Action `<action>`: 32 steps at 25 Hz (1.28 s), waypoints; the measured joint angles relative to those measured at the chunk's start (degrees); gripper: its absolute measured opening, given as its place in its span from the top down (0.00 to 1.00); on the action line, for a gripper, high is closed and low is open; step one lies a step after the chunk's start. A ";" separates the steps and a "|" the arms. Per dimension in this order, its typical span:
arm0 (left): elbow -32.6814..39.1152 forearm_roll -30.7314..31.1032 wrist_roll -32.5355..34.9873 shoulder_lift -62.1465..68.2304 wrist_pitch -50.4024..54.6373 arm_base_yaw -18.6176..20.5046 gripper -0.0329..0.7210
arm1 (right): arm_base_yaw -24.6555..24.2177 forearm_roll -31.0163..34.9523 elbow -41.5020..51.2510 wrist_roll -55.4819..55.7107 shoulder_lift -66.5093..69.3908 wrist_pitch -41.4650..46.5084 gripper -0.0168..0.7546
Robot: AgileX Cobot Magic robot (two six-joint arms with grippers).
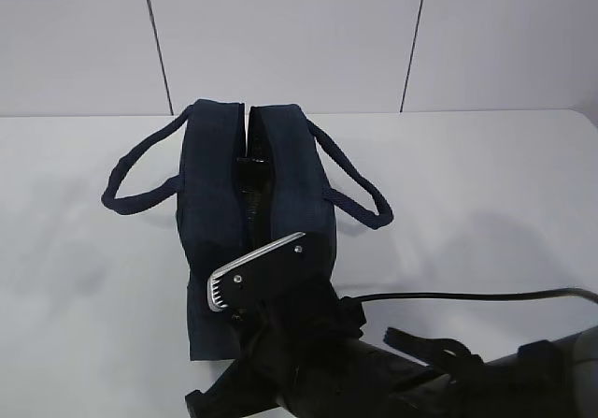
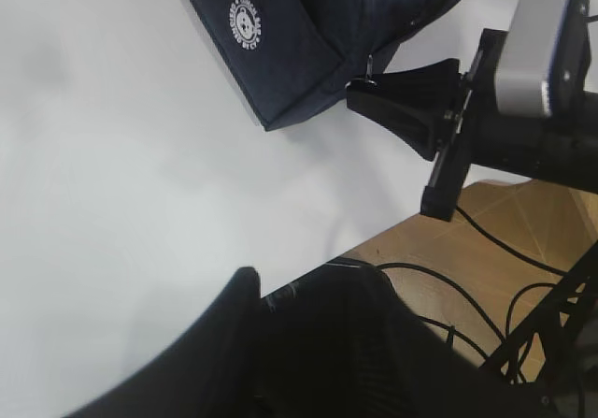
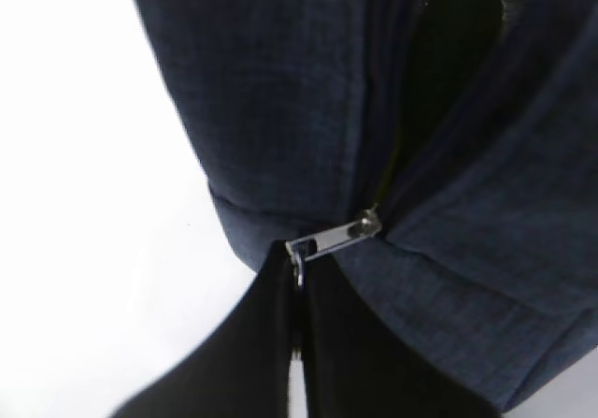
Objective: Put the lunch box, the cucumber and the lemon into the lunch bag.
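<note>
My right tool [image 3: 297, 282] pinches the metal zipper pull [image 3: 329, 237] at the boxy navy fabric lunch bag's [image 1: 220, 194] near end; contents unseen, zipping remains.

I'm seeing the lunch bag [image 1: 224, 203] interior only as a dark slit; contents indistinguishable. Right gripper [image 3: 297, 343] is blurring at close range. Left gripper [image 2: 280, 362] is running off frame, jaws unreadable.

navy lunch bag [image 1: 224, 212], white logo [image 2: 246, 21]
</note>
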 joint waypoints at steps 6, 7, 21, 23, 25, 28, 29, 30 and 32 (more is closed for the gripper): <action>0.00 -0.03 0.25 0.32 1.91 0.00 0.64 | 0.00 0.92 0.00 -2.36 -1.89 2.01 1.00; 0.00 -0.14 0.64 0.77 2.90 0.00 0.64 | 0.00 1.06 0.00 -2.57 -2.14 2.01 1.00; 4.66 -0.03 10.14 3.30 -1.32 0.00 0.42 | 0.00 3.41 0.00 -6.14 -4.54 3.36 1.00; 6.35 0.05 11.01 4.00 -2.43 0.00 0.41 | 0.00 3.41 0.00 -6.14 -4.67 3.36 1.00; 6.97 0.05 12.01 4.93 -4.00 0.00 0.41 | 0.00 3.41 0.00 -6.16 -5.16 3.36 1.00; 7.09 -0.05 13.37 6.06 -5.45 0.00 0.41 | 0.00 3.41 0.00 -6.51 -6.02 3.36 1.00; 7.09 -0.19 13.76 6.35 -5.84 0.00 0.41 | 0.00 3.41 0.00 -6.62 -6.27 3.36 1.00; 7.09 -0.30 14.24 6.82 -6.08 0.00 0.41 | 0.00 3.41 0.00 -6.74 -6.41 3.36 1.00; 7.09 -0.94 14.93 7.92 -6.36 0.00 0.41 | 0.00 3.41 0.00 -6.83 -6.41 3.36 1.00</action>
